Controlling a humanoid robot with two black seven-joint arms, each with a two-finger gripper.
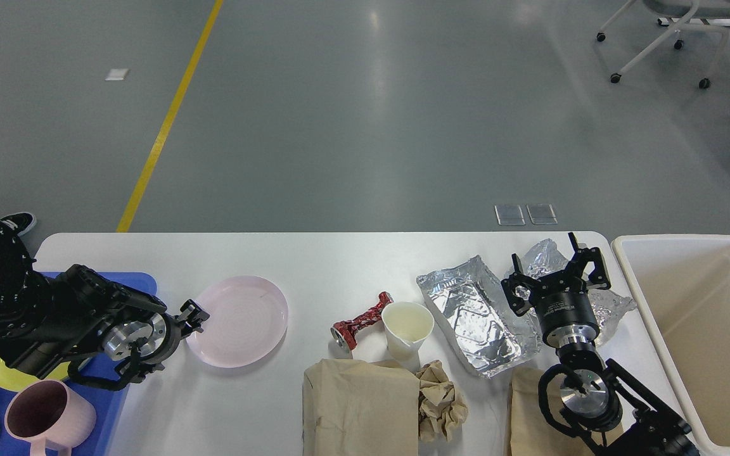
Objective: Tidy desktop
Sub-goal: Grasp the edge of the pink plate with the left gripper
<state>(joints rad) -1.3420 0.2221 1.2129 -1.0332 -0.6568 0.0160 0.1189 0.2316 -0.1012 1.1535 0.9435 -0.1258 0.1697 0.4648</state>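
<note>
The left gripper (192, 315), jaw state indiscernible, sits at the pink plate (238, 320) rim on the desktop (339, 259). The right gripper (555, 271) is spread wide above the foil tray (476, 315).

White desktop (314, 259) (rounded corners), cluttered

The left black arm lies low along the counter's left edge, its hand (192, 315) small and indistinct; the right arm's hand (555, 272) points away near the right edge, fingers spread.
</note>
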